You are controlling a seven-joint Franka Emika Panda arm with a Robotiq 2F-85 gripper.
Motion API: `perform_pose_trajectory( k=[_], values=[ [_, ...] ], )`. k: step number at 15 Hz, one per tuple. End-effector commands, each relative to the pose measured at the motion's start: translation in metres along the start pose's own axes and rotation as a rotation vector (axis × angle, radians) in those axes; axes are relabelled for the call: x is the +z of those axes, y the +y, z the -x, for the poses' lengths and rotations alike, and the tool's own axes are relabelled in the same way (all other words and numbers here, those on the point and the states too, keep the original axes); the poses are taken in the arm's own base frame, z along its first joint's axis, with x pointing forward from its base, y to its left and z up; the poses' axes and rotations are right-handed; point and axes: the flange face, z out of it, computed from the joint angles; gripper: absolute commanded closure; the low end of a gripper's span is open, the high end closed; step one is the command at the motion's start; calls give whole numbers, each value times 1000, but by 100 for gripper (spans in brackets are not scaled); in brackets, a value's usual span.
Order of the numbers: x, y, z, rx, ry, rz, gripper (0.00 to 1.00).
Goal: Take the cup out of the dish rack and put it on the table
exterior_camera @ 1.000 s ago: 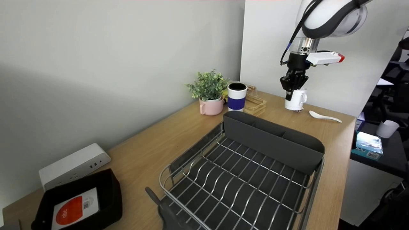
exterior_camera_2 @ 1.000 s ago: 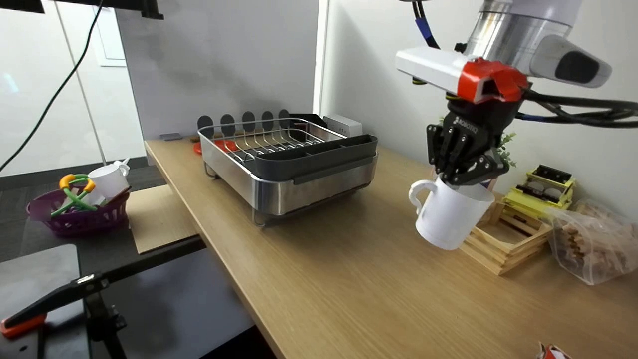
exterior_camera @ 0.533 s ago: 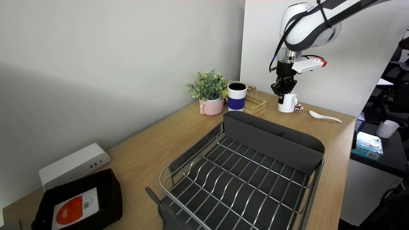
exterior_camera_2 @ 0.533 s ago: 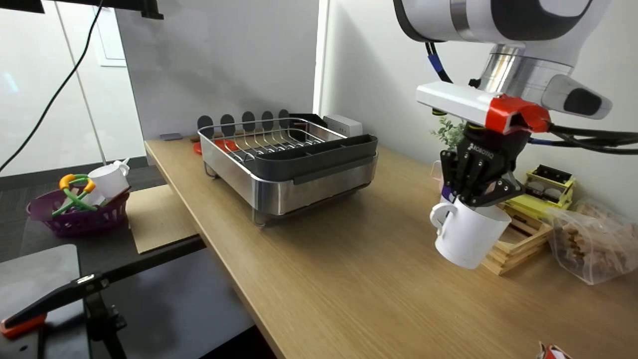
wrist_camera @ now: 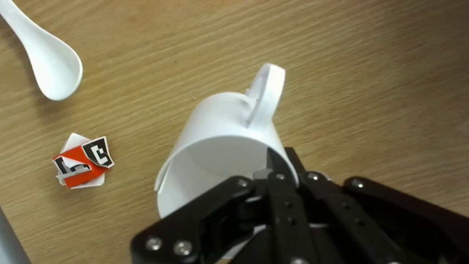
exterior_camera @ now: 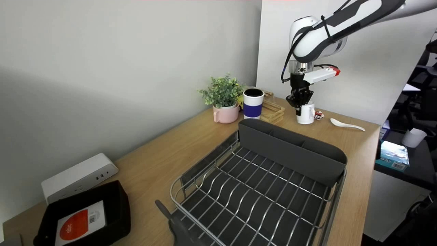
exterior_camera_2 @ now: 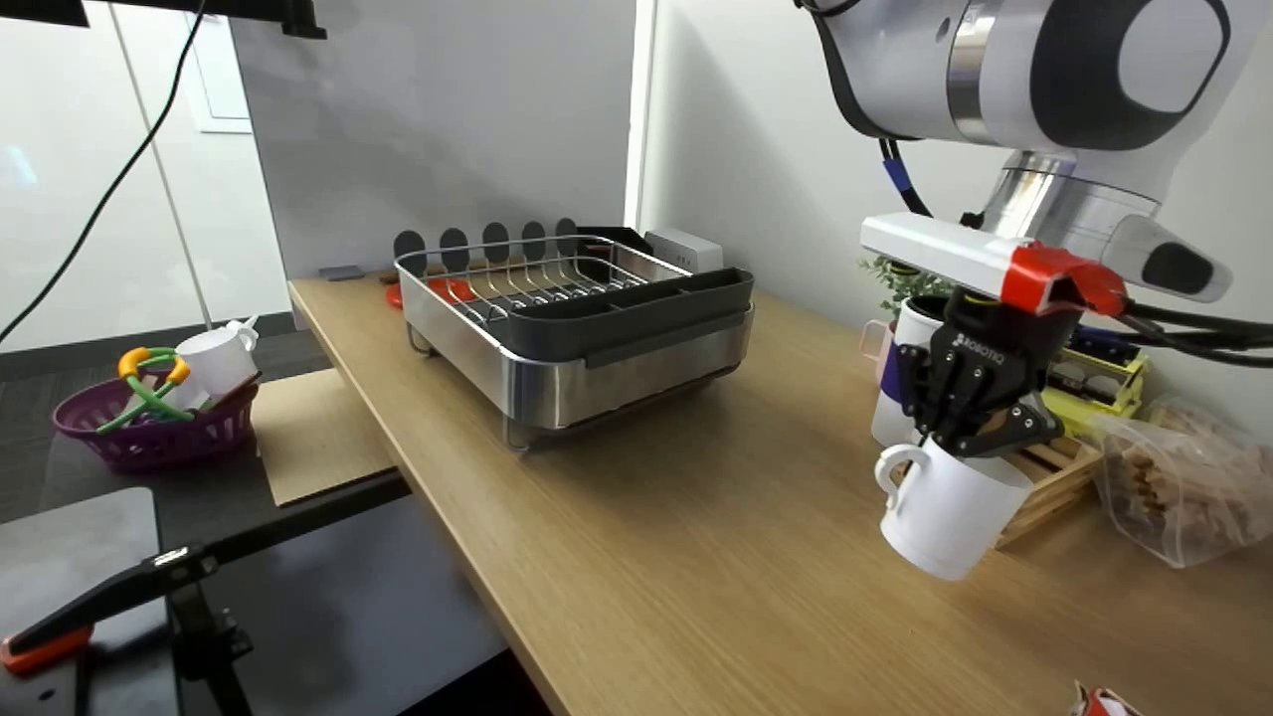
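Gripping it by the rim here: in the wrist view my gripper [wrist_camera: 284,165] has its jaws clamped either side of the wall of the white cup [wrist_camera: 216,143], at three o'clock on its mouth, handle [wrist_camera: 271,95] up at one. It looks like glazed ceramic, so I judge it stiff, slick, chippable and fairly light, yet likely to pivot in this thin pinch; a deeper bite on that wall should steady it.

Over to an exterior view: the cup tilts over the table [exterior_camera_2: 696,557], out of the dish rack [exterior_camera_2: 636,383], which sits at ten o'clock; whether the cup's low edge touches wood, I can't tell. Farther off toward nine, a purple basket [exterior_camera_2: 164,443] carries a green-and-orange tool [exterior_camera_2: 179,371]. Near three, a clear bag [exterior_camera_2: 1179,542] holds tan pieces [exterior_camera_2: 1159,472].

And in an exterior view, at nine from the cup, a pink pot [exterior_camera: 226,115] bears a plant [exterior_camera: 223,94]; at eight, a black bin [exterior_camera: 121,218] cradles a red-labelled package [exterior_camera: 80,223].
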Motion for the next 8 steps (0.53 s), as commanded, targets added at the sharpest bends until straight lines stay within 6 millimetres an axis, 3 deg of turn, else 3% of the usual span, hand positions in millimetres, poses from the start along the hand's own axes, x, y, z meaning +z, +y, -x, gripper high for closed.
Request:
perform_pose_trajectory(
  k=[1,4,5,7,8],
  values=[
    [-5,4,0,19,-26,-8,99],
    [-6,4,1,14,-23,-12,99],
    [-6,4,0,13,-22,-12,81],
    [-6,4,0,13,-23,-13,71],
    [-6,4,0,13,-23,-14,92]
  ],
)
